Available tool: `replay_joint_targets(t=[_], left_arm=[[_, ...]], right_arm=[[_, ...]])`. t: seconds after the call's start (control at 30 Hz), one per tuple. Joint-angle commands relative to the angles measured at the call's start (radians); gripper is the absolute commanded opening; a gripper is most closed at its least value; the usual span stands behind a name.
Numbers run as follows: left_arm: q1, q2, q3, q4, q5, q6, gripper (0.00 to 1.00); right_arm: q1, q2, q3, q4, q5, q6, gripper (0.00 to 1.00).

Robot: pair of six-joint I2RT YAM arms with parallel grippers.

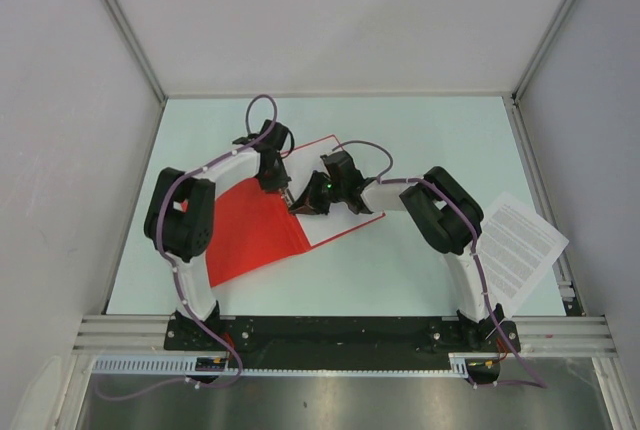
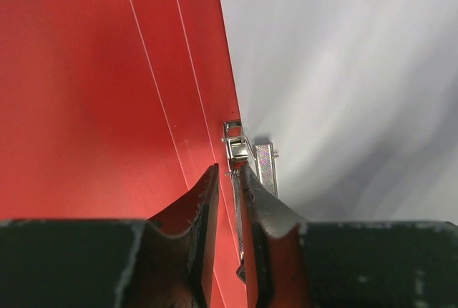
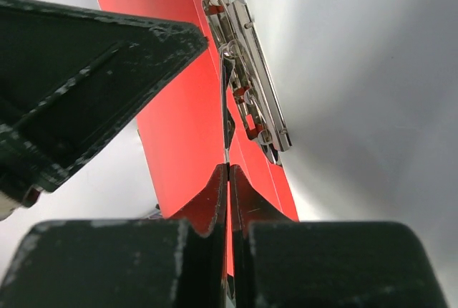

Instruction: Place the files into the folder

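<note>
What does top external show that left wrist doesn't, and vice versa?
Only top external: the left arm and right arm, the whole open folder on the table, and a printed sheet at the table's right edge, apart from the folder.
Only left wrist: the metal clip at the folder's spine, close up, with the left hand closing beside it.
Both: the folder's red surface.
</note>
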Motion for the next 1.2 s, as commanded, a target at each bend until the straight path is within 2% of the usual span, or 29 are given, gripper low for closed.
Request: replay_joint_targets(t=[0.0, 0.17, 0.27, 0.43, 0.67, 0.87, 1.03, 1.17], left_arm=[[0.004, 0.029, 0.008, 0.027, -0.020, -0.023, 0.22], [0.005, 0.046, 0.001, 0.040, -0.029, -0.023, 0.22], [0.010, 0.063, 0.001, 0.044, -0.057, -0.016, 0.17], [0.017, 0.107, 0.024, 0.023, -0.068, 0.055, 0.00], [0.016, 0.132, 0.026, 0.026, -0.022, 0.167, 0.00], [0.016, 0.124, 0.026, 0.026, -0.006, 0.224, 0.00], [0.010, 0.130, 0.005, 0.036, 0.020, 0.196, 0.00], [-0.003, 0.097, -0.066, 0.082, 0.023, 0.127, 0.00]], right_arm=[[-0.025, 0.014, -0.050, -0.111, 0.100, -0.037, 0.00], [-0.026, 0.017, -0.055, -0.099, 0.096, -0.031, 0.00], [-0.025, 0.019, -0.056, -0.105, 0.096, -0.037, 0.00], [-0.037, 0.016, -0.058, -0.164, 0.132, -0.115, 0.00], [-0.043, 0.025, -0.052, -0.258, 0.197, -0.264, 0.00], [-0.022, 0.030, -0.035, -0.338, 0.315, -0.339, 0.00], [0.018, 0.056, -0.010, -0.356, 0.390, -0.341, 0.00], [0.052, 0.066, -0.013, -0.332, 0.455, -0.251, 0.00]])
